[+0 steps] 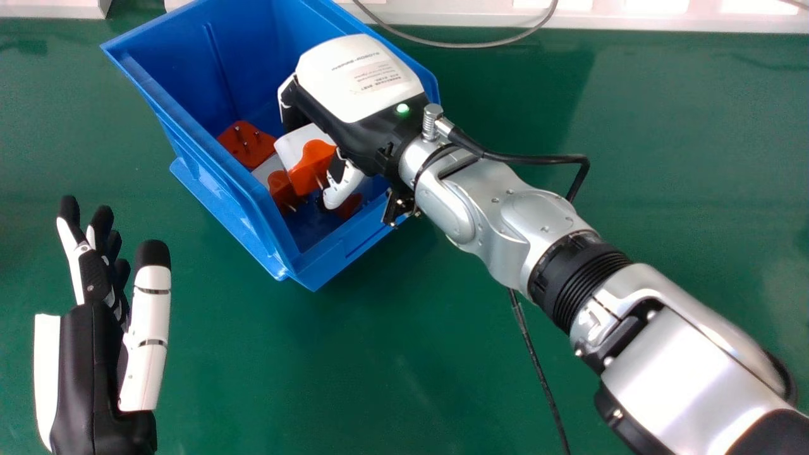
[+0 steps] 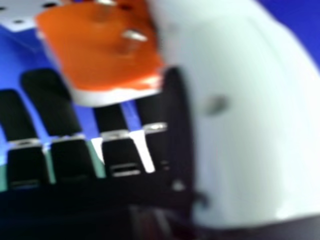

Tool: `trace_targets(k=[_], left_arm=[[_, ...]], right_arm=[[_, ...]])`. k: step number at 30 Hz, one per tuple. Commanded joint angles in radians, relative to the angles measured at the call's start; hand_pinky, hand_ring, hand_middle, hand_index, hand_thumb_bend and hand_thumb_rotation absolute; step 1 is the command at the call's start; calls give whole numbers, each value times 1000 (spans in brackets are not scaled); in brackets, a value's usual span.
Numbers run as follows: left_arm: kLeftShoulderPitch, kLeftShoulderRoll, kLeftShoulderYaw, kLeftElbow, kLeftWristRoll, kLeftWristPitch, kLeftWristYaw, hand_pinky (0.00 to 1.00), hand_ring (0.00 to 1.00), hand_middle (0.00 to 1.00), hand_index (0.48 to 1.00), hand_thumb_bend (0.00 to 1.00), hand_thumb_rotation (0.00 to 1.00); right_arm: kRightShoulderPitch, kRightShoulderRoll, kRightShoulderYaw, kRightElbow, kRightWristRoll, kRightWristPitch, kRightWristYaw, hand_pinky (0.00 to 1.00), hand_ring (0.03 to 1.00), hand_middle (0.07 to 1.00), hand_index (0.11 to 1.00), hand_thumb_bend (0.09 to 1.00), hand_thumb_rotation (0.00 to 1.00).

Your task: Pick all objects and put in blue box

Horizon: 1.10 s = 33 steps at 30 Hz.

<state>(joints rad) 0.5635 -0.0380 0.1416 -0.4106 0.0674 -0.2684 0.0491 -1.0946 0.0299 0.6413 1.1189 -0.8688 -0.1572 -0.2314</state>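
Plugs (image 1: 245,144) are in our blue box (image 1: 170,69), so we seem nearly done. At top middle, our right hand (image 1: 360,76) has another plug (image 1: 313,165) between its thumb and fingers.

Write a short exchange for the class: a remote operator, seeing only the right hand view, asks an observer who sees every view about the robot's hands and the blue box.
Operator: I see the right hand, an orange-and-white plug between its thumb and fingers. Which side does its arm come from?

Observer: From the head view's right side, reaching over that side of the blue box.

Operator: And where is the left hand?

Observer: In the head view, the left hand is outside the box, on the view's left, open and holding nothing.
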Motion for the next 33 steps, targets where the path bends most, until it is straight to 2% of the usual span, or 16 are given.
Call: trace_targets(k=[1,5,8,12,16,19,20,23,25,27,29,31,32,33], left_arm=[[1,-1,-2,-21,2,-8,8,1000,1000,1000,1000,375,856],[-1,-6,-1,-21,1,-3,10,1000,1000,1000,1000,369,864],[-7,-4,1,-16,3,-8,9,1000,1000,1000,1000,431,872],[-12,-4,0,-16,1,-5,8,1000,1000,1000,1000,398,858],[-21,-1,4,-7,3,-4,8,1000,1000,1000,1000,389,854],[-27,1,6,-3,1,-7,7,1000,1000,1000,1000,385,857],[-30,3,8,-2,7,-6,9,1000,1000,1000,1000,380,858],[-38,8,13,2,6,-8,8,1000,1000,1000,1000,423,876],[-45,14,16,7,-4,-11,1,1000,1000,1000,1000,430,879],[-53,18,19,13,-13,-12,-3,1000,1000,1000,1000,418,870],[-62,25,21,23,-23,-22,-10,1000,1000,1000,1000,399,859],[-72,29,23,34,-39,-31,-16,1000,1000,1000,1000,373,834],[-77,29,24,37,-58,-28,-22,1000,1000,1000,1000,354,817],[-82,28,26,38,-68,-23,-26,1000,1000,1000,1000,361,801]], right_arm=[[-25,2,2,-37,6,19,-1,597,698,757,746,587,497],[-16,-1,10,-56,3,38,11,744,864,902,878,608,579],[-10,-2,11,-64,3,45,0,776,908,944,917,610,600],[-7,-3,15,-76,3,57,3,815,932,967,939,593,624],[7,-3,-1,-102,25,75,13,856,942,975,947,515,590],[40,-11,-11,-138,32,67,-35,811,908,940,914,440,484],[51,-16,-11,-151,30,66,-45,790,894,926,900,417,448],[97,-34,-20,-207,30,56,-82,788,892,919,890,336,396],[132,-48,-28,-251,30,44,-117,735,860,890,857,327,298],[174,-66,-40,-311,36,32,-134,725,855,883,848,312,244],[233,-88,-54,-398,40,31,-140,717,852,879,842,311,192],[302,-115,-66,-505,38,38,-145,709,846,876,840,312,169],[344,-128,-76,-564,36,35,-159,694,837,869,834,311,169],[388,-140,-86,-625,36,34,-170,667,816,854,819,313,170]])
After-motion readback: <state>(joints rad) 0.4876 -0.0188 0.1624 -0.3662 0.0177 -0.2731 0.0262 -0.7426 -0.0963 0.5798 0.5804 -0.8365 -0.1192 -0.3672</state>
